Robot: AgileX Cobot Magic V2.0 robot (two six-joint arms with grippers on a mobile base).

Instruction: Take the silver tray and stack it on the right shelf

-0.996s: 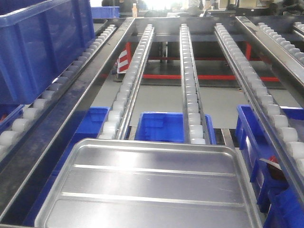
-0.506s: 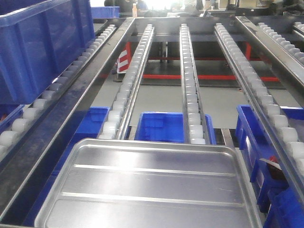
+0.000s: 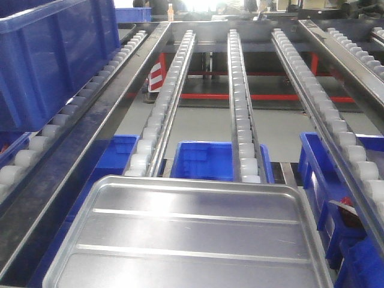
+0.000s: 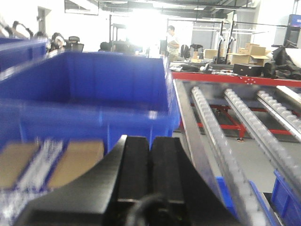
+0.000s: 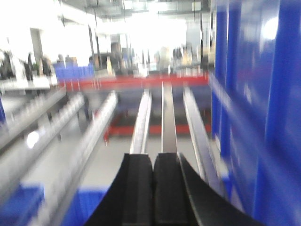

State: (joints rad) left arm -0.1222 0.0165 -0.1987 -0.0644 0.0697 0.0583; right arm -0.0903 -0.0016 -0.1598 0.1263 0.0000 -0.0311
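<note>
The silver tray [image 3: 192, 234] fills the bottom of the front view. It is a shiny rectangular metal sheet with rounded corners and a shallow raised rim, and two long raised ribs run across its floor. Its far rim meets the near ends of two narrow steel roller tracks [image 3: 243, 120], each set with a row of rounded white plastic rollers and running away from the camera. What carries the tray underneath is hidden.

Under the tracks sit open blue plastic bins [image 3: 201, 161]. At upper left a large smooth-walled blue plastic crate [image 3: 54, 54] stands on a neighbouring roller lane.

In the left wrist view, the left pincer [image 4: 150, 141] has its flat matte-black fingers pressed together with nothing between them. It faces a blue crate [image 4: 94, 94].

The right wrist view is blurred. There the right pincer [image 5: 153, 157] is likewise closed on nothing, and a glossy blue wall [image 5: 254, 117] stands just to its right.
</note>
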